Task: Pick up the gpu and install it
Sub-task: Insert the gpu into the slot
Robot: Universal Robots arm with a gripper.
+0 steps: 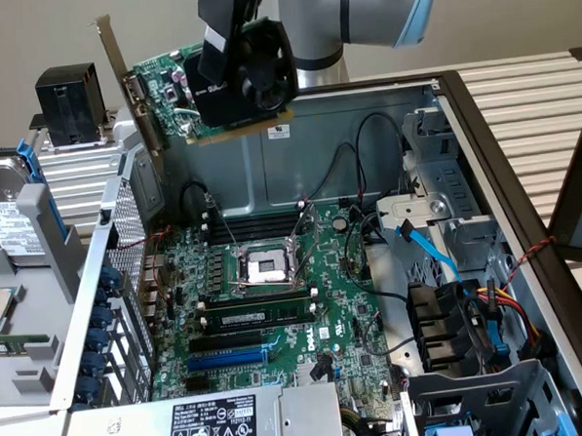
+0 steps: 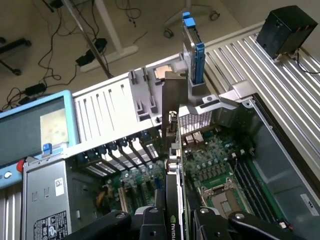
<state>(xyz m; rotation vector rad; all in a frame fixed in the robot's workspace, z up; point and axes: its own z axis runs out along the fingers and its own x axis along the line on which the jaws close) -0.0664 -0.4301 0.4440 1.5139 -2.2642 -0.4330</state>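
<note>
The gpu [image 1: 220,80] hangs in the air above the open computer case, a green board with a black fan shroud and a metal bracket [image 1: 128,85] toward the exterior view's left. My gripper [image 1: 238,35] is shut on its top edge and holds it tilted. In the wrist view the gpu [image 2: 172,165] runs edge-on away from my gripper [image 2: 175,220], its bracket [image 2: 171,105] at the far end. Below lies the green motherboard [image 1: 276,297] with its CPU socket [image 1: 267,266] and the blue expansion slot [image 1: 227,359].
A black heatsink [image 1: 70,103] sits on the slatted surface at the exterior view's left. The power supply [image 1: 214,425] is at the case's near edge. Drive cages and bundled cables [image 1: 472,316] fill the right side. A blue-handled drive caddy [image 2: 192,45] stands beside the case.
</note>
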